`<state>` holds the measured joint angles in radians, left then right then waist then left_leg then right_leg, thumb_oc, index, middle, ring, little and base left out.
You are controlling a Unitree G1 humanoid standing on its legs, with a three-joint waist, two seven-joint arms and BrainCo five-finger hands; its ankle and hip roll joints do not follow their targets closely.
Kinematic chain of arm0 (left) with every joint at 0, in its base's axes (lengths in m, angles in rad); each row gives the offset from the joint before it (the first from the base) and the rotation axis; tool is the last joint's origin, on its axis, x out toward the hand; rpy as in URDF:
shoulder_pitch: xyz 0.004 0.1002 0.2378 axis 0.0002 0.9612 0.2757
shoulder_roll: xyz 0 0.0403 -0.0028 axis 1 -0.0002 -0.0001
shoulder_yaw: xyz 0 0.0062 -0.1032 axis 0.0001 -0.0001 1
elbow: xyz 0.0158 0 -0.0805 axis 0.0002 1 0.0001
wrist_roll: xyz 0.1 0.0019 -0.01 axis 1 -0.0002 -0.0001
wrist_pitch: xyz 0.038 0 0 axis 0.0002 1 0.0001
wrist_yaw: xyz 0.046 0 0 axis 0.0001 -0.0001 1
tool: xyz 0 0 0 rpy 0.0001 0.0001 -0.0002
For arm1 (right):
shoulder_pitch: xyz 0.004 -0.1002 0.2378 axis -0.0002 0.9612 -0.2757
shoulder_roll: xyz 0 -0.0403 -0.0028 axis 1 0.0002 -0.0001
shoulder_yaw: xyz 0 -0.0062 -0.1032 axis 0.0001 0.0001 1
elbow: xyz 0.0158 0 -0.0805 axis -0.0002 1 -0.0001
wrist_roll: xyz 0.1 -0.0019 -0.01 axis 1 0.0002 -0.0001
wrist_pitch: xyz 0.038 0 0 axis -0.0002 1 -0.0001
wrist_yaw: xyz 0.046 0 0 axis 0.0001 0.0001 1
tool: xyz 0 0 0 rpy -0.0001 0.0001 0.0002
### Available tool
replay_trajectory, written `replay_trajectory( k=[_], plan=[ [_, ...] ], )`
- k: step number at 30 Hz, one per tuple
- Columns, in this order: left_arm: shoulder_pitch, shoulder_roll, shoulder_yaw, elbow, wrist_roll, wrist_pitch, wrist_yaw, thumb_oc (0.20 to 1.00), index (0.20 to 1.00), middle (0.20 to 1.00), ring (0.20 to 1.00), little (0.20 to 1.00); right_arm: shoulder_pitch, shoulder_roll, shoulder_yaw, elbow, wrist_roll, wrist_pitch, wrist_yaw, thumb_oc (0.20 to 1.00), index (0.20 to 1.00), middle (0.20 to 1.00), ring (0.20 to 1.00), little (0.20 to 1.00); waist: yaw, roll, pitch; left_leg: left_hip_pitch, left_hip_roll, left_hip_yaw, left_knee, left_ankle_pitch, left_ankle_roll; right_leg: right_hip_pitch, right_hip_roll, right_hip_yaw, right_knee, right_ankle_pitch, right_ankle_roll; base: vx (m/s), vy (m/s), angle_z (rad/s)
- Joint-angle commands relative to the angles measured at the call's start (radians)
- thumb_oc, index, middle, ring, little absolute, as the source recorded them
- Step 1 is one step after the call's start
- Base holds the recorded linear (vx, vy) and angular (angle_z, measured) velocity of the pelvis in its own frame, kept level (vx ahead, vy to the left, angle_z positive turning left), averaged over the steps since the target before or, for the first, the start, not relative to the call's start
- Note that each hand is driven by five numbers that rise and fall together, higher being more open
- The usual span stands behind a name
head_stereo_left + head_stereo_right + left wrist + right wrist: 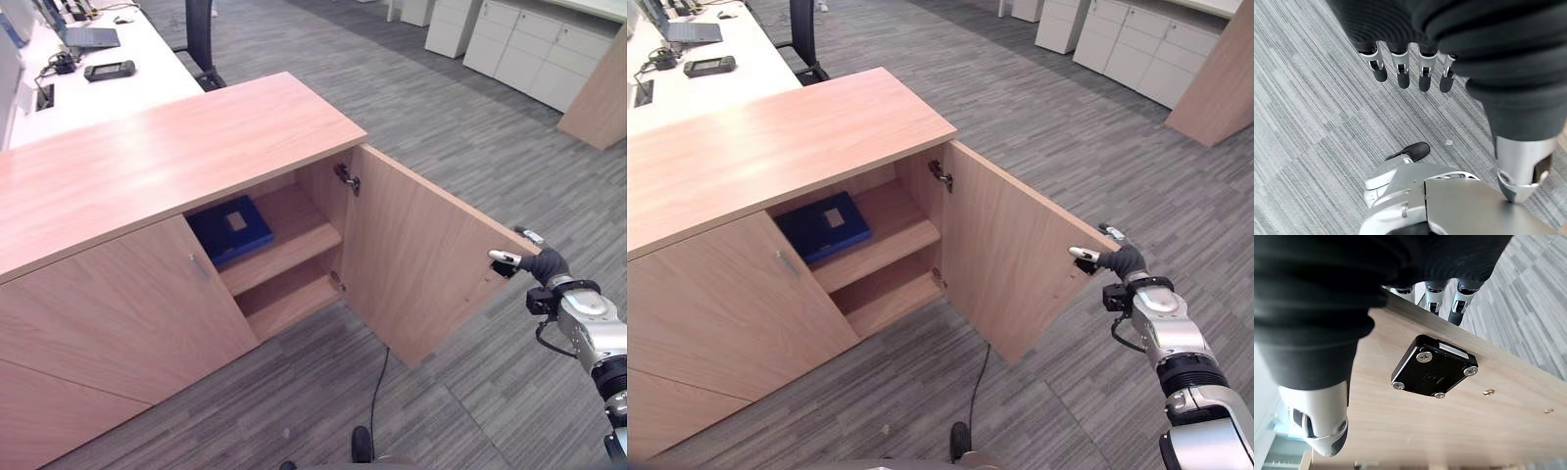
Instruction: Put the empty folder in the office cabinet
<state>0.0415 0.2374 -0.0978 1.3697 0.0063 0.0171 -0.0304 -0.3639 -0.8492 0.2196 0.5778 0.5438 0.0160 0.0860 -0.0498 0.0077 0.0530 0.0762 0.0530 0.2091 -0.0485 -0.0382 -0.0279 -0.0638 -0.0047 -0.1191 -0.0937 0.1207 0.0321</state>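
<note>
Lying flat on the upper shelf [294, 230] of the wood-grain cabinet [147, 166] is the blue rectangular folder [230, 229], with a pale square label on its cover. The right hand [519, 261] is open at the outer top edge of the open door [416, 255], fingers [1459, 306] extended over it near a black screwed plate [1434, 368]. The left hand [1410, 73] hangs relaxed and empty above striped grey carpet [1312, 122].

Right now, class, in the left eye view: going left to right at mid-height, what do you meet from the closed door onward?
Closed door → blue folder on the upper shelf → open door → right hand at the door's outer edge.
</note>
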Motion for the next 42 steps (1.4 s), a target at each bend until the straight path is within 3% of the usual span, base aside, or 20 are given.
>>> replay_trajectory(
  k=[1,7,17,25,32,38,40,42],
  plan=[
    [-0.002,0.042,0.002,0.036,0.002,-0.003,-0.009,1.0,1.0,1.0,1.0,1.0,-0.031,0.104,0.134,-0.247,0.147,-0.07,0.155,1.0,1.0,1.0,1.0,1.0,0.056,-0.09,-0.04,-0.015,-0.039,-0.021,-0.005,-0.042,-0.012,0.024,-0.031,-0.011,0.006,-0.079,0.097,-0.01,0.013,-0.13],
    [0.008,0.029,0.001,0.02,0.019,-0.007,-0.018,1.0,1.0,1.0,1.0,1.0,-0.021,0.179,0.204,-0.376,0.215,-0.08,0.202,1.0,1.0,1.0,1.0,1.0,0.063,-0.093,-0.041,-0.019,-0.039,-0.02,0.002,-0.044,-0.011,0.024,-0.035,-0.011,0.006,-0.076,0.096,0.0,0.008,-0.07],
    [0.003,0.028,-0.009,0.003,0.045,-0.025,-0.022,1.0,1.0,1.0,1.0,1.0,-0.027,0.213,0.44,-0.598,0.268,-0.001,0.34,1.0,1.0,1.0,1.0,1.0,0.072,-0.099,-0.038,-0.022,-0.038,-0.018,0.005,-0.043,-0.011,0.019,-0.041,-0.016,0.006,-0.066,0.096,-0.01,0.008,0.02],
    [0.027,0.021,-0.013,-0.001,0.054,-0.031,-0.015,1.0,1.0,1.0,1.0,1.0,-0.018,0.32,0.49,-0.636,0.349,0.008,0.351,1.0,1.0,1.0,1.0,1.0,0.087,-0.107,-0.037,-0.026,-0.036,-0.018,0.008,-0.042,-0.008,0.017,-0.046,-0.022,0.006,-0.058,0.097,-0.01,0.003,0.02],
    [0.037,-0.007,0.005,-0.02,-0.011,-0.031,-0.046,1.0,1.0,1.0,1.0,1.0,0.113,0.358,0.435,-0.551,0.305,0.0,0.335,1.0,1.0,1.0,1.0,1.0,0.083,-0.107,-0.04,-0.025,-0.039,-0.022,0.005,-0.041,-0.008,0.018,-0.048,-0.026,0.006,-0.058,0.097,-0.01,0.014,0.05],
    [0.054,-0.045,0.035,-0.073,-0.201,-0.034,-0.161,1.0,1.0,1.0,1.0,1.0,0.257,0.352,0.314,-0.282,0.063,-0.009,0.273,1.0,1.0,1.0,1.0,1.0,0.071,-0.102,-0.046,-0.024,-0.042,-0.036,-0.002,-0.037,-0.004,0.021,-0.055,-0.037,0.006,-0.055,0.101,0.0,0.011,0.03],
    [0.053,-0.067,0.023,-0.088,-0.297,-0.013,-0.18,1.0,1.0,1.0,1.0,1.0,0.323,0.407,0.256,-0.082,-0.087,0.014,0.208,1.0,1.0,1.0,1.0,1.0,0.06,-0.099,-0.051,-0.024,-0.045,-0.041,-0.007,-0.034,-0.001,0.02,-0.059,-0.042,0.006,-0.05,0.103,0.0,0.0,0.0],
    [0.049,-0.065,0.02,-0.1,-0.323,-0.013,-0.171,1.0,1.0,1.0,1.0,1.0,0.332,0.426,0.241,-0.007,-0.122,0.015,0.189,1.0,1.0,1.0,1.0,1.0,0.058,-0.098,-0.052,-0.024,-0.046,-0.044,-0.009,-0.032,0.0,0.02,-0.06,-0.044,0.006,-0.05,0.103,0.0,0.006,0.02]
  ],
)
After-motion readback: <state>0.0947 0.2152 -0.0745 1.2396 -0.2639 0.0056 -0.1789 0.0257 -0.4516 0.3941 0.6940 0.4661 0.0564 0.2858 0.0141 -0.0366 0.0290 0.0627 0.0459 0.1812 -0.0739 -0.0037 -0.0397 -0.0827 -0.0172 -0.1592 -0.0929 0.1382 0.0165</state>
